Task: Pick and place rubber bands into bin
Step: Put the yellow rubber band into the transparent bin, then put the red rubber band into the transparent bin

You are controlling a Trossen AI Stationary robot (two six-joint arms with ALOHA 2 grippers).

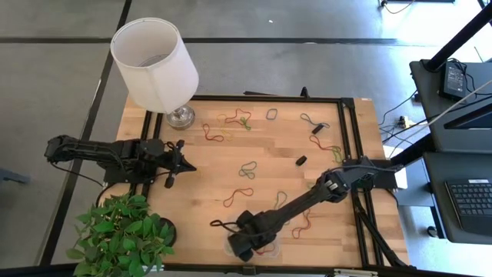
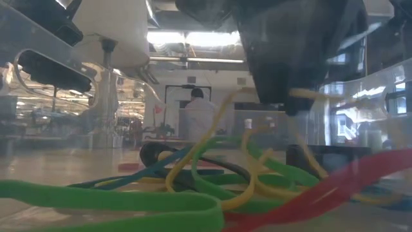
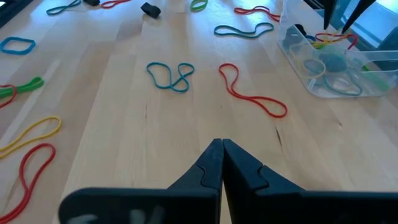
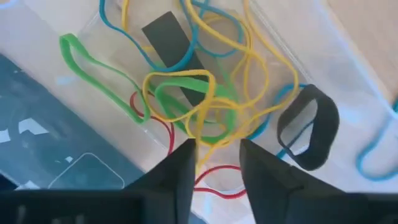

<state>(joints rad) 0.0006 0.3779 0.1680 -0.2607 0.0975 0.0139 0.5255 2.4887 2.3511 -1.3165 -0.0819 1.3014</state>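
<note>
The table was pale planked wood inside a black frame, with open boards mid-table. The white drum lamp stood at its far left corner, the leafy plant at the near left. The left gripper was clenched, empty, beside the lamp. The clear rounded bin sat at the near edge; the right gripper hung parted over it, a yellow loop between its tips. Thin bands lay scattered
</note>
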